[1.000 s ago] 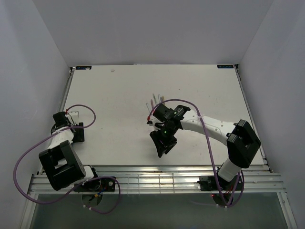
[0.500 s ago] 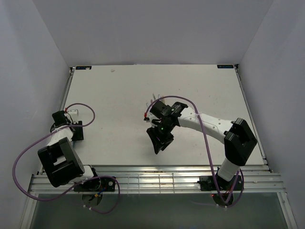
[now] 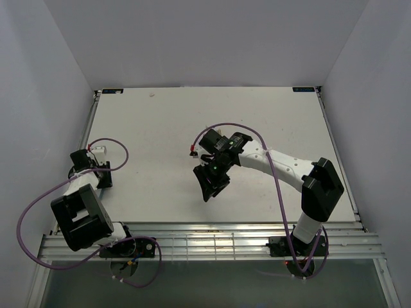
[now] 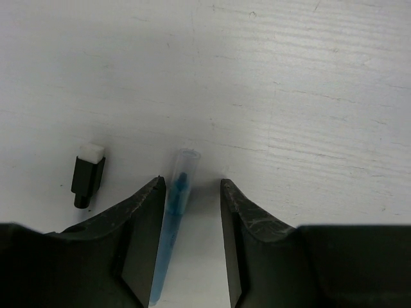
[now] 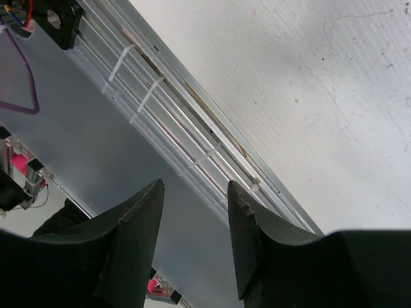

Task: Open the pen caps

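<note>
In the left wrist view a thin blue translucent tube (image 4: pixel 174 215), one of the pens, lies on the white table between the jaws of my left gripper (image 4: pixel 191 181). It rests against the left finger (image 4: pixel 142 231), and a gap shows on its right side, so the gripper is open. A short black cap with a white end (image 4: pixel 88 174) lies to the left, outside the jaws. My right gripper (image 5: pixel 194 184) (image 3: pixel 207 191) hangs open and empty above the table's middle, facing the near edge. The other pens are hidden under the right arm.
A slatted metal rail (image 5: pixel 192 147) (image 3: pixel 225 237) runs along the table's near edge, with grey floor beyond it. Purple cables (image 3: pixel 38 212) loop around both arms. White walls enclose the table (image 3: pixel 160 115) on three sides.
The right arm has swung left and a little farther back, and now covers the pens that showed behind it. The left arm has barely moved.
</note>
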